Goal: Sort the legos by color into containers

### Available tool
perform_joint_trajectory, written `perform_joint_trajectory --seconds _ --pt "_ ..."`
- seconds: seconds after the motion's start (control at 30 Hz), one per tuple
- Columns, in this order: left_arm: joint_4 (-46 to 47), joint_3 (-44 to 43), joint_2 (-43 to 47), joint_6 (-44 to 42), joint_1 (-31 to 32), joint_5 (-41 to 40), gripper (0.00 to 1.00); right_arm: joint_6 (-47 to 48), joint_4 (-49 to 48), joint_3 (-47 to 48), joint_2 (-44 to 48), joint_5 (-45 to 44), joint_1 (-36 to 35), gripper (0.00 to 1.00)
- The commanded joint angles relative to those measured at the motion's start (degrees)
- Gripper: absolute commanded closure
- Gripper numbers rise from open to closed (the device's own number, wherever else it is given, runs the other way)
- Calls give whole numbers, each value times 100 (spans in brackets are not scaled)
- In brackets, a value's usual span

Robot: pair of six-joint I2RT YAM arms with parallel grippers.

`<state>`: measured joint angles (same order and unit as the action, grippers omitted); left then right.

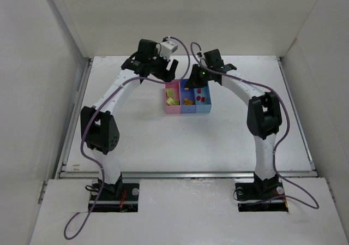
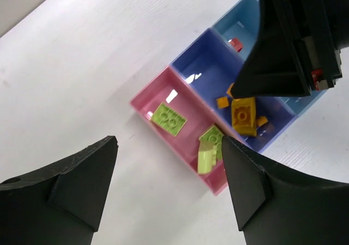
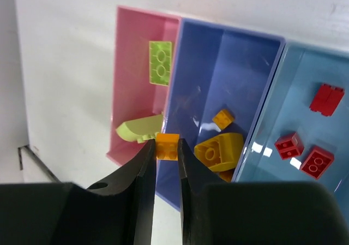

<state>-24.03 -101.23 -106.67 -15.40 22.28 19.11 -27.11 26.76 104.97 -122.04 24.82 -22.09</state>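
Pincer of right arm clamps orange brick over medium-blue bin, at its pink-side wall, presumably to join matching pieces; left pincer wide, empty.

Overhead rear view, wrist close-ups sharing bins
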Motion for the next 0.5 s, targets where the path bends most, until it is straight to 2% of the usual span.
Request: perform_joint_trajectory --seconds 0.0,0.03,0.07,0.17,0.47 --pt "-242 217 498 221 -180 -188 26 163 268 191 -4 -416 -68 78" --pt "-242 270 577 221 -233 -241 26 163 268 130 -4 -416 -68 71" --pt "-242 270 577 221 -233 -311 26 163 198 129 -4 -329 -68 52" --pt "-242 402 700 379 -374 -312 26 268 198 269 -4 -179 -120 35" --pt "-67 824 928 432 -488 -417 26 391 303 358 241 -179 -244 31"
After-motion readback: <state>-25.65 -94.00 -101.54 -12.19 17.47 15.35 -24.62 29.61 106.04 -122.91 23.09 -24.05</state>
